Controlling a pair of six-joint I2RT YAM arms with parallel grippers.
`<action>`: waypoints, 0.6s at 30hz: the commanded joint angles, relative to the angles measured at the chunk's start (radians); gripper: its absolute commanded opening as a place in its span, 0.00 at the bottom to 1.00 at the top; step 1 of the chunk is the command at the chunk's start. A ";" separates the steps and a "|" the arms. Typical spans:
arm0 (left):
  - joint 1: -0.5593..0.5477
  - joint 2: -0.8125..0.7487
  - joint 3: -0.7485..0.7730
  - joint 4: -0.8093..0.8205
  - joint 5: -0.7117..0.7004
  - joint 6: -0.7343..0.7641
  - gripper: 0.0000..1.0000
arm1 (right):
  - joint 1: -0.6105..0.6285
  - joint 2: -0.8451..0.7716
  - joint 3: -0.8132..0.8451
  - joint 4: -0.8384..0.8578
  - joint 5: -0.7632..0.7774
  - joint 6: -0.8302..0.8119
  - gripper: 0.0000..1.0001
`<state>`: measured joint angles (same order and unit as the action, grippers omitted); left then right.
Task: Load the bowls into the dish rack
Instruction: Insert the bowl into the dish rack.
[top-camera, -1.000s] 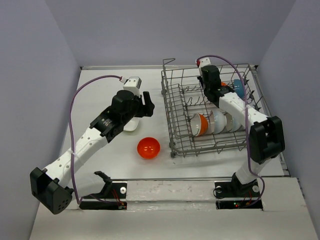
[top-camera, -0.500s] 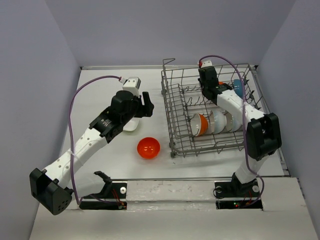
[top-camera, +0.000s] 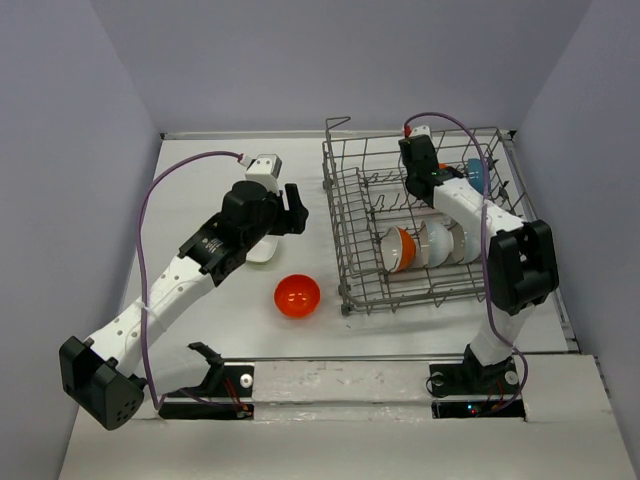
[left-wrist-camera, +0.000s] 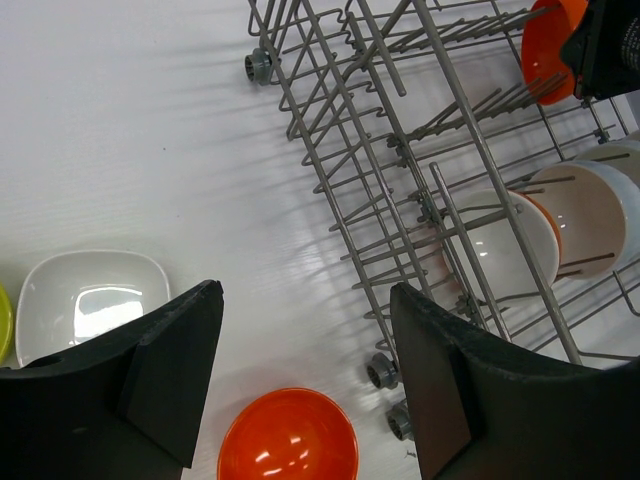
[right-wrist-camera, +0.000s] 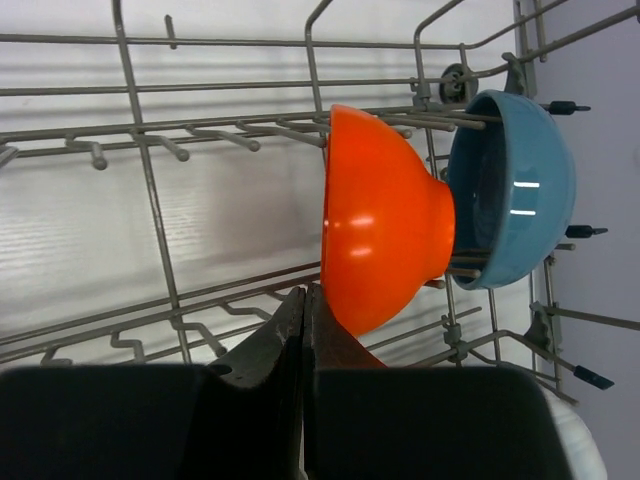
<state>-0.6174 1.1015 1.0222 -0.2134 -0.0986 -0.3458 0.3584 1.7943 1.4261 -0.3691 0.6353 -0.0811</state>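
The grey wire dish rack (top-camera: 350, 245) stands on the right of the table. Inside it, an orange-red bowl (right-wrist-camera: 385, 220) and a blue bowl (right-wrist-camera: 515, 200) stand on edge between the tines at the back. Three more bowls, mostly white (top-camera: 435, 243), line the front row. My right gripper (right-wrist-camera: 303, 318) is shut and empty inside the rack, its tips beside the orange-red bowl's rim. My left gripper (left-wrist-camera: 305, 375) hangs open over the table. An orange-red bowl (left-wrist-camera: 288, 440) lies below it, and a squarish white bowl (left-wrist-camera: 90, 295) lies to its left.
A sliver of a yellow-green bowl (left-wrist-camera: 3, 322) shows at the left edge of the left wrist view. The rack's small wheels (left-wrist-camera: 382, 370) sit close to the loose orange-red bowl (top-camera: 297, 296). Grey walls enclose the table on three sides.
My right gripper has shifted slightly down and toward the front of the rack, still shut. The left arm and the bowls on the table have not moved.
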 joint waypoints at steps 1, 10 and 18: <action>0.008 -0.015 -0.010 0.037 0.008 -0.001 0.77 | -0.026 0.020 0.046 0.021 0.052 0.024 0.01; 0.011 -0.019 -0.010 0.039 0.013 -0.002 0.77 | -0.045 0.050 0.043 0.035 0.063 0.033 0.01; 0.013 -0.017 -0.011 0.039 0.017 -0.002 0.77 | -0.055 0.027 0.040 0.042 0.092 0.032 0.01</action>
<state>-0.6128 1.1015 1.0222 -0.2134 -0.0868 -0.3458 0.3237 1.8462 1.4300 -0.3519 0.6579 -0.0555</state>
